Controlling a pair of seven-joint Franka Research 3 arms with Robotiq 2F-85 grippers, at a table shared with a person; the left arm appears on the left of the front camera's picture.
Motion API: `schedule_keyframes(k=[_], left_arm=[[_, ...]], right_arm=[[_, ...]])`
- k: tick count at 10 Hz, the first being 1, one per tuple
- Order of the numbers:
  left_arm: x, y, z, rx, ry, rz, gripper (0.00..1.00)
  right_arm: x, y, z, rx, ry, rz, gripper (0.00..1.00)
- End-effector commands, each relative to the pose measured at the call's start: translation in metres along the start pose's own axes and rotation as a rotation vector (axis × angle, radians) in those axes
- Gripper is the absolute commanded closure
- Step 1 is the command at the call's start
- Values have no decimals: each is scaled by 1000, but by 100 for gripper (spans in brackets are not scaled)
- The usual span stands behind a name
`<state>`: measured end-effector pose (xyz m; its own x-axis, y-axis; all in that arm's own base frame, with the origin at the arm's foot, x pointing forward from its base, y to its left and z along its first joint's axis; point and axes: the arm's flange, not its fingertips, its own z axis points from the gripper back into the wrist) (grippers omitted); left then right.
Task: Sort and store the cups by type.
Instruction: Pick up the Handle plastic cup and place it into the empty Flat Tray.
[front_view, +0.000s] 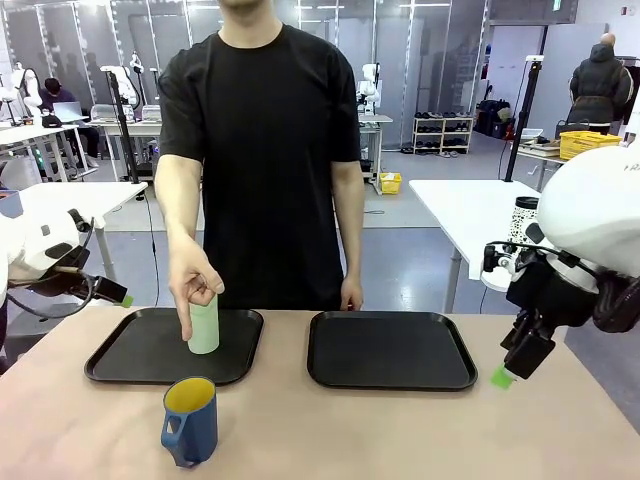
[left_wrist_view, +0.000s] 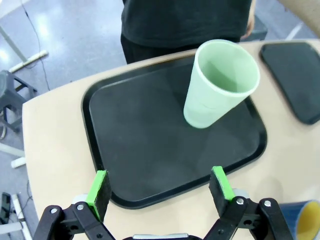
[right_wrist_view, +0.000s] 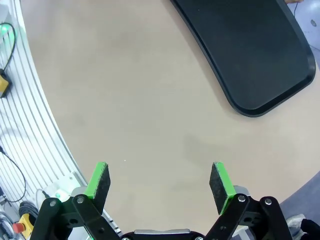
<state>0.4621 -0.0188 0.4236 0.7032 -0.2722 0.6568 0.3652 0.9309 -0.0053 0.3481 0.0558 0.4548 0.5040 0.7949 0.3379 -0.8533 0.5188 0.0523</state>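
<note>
Shows the pale green tumbler (front_view: 204, 330) upright on the left black tray (front_view: 115, 365), with the person's hand (front_view: 194, 280) in front of it, index finger pointing downward. Places the dark blue mug (front_view: 190, 420), yellow inside, on the table (front_view: 400, 430) just in front of that tray, handle toward the robot's left. Shows the left gripper (left_wrist_view: 160, 187) spread wide above the tray's near edge, and the right gripper (right_wrist_view: 160, 182) likewise spread above bare tabletop beside the right black tray (front_view: 390, 350).
</note>
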Motion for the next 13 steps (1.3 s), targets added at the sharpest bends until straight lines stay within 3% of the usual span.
schedule_keyframes(k=[1,3,4,6,8,9,10,13], left_arm=[[-13,37,9,55,87,-232,0],[-30,57,30,36,255,-501,0],[-40,52,35,-108,271,-656,0],[-59,40,35,-319,371,-787,0],[-74,30,29,-430,431,-890,0],[-77,28,26,-464,427,-896,0],[-73,17,30,-402,367,-846,0],[-73,17,30,-402,367,-846,0]], right_arm=[[-1,1,-2,-10,-2,-9,0],[-1,1,-2,-10,-2,-9,0],[-1,1,-2,-10,-2,-9,0],[-1,1,-2,-10,-2,-9,0],[-1,1,-2,-10,-2,-9,0],[-1,1,-2,-10,-2,-9,0],[-1,1,-2,-10,-2,-9,0],[-1,1,-2,-10,-2,-9,0]])
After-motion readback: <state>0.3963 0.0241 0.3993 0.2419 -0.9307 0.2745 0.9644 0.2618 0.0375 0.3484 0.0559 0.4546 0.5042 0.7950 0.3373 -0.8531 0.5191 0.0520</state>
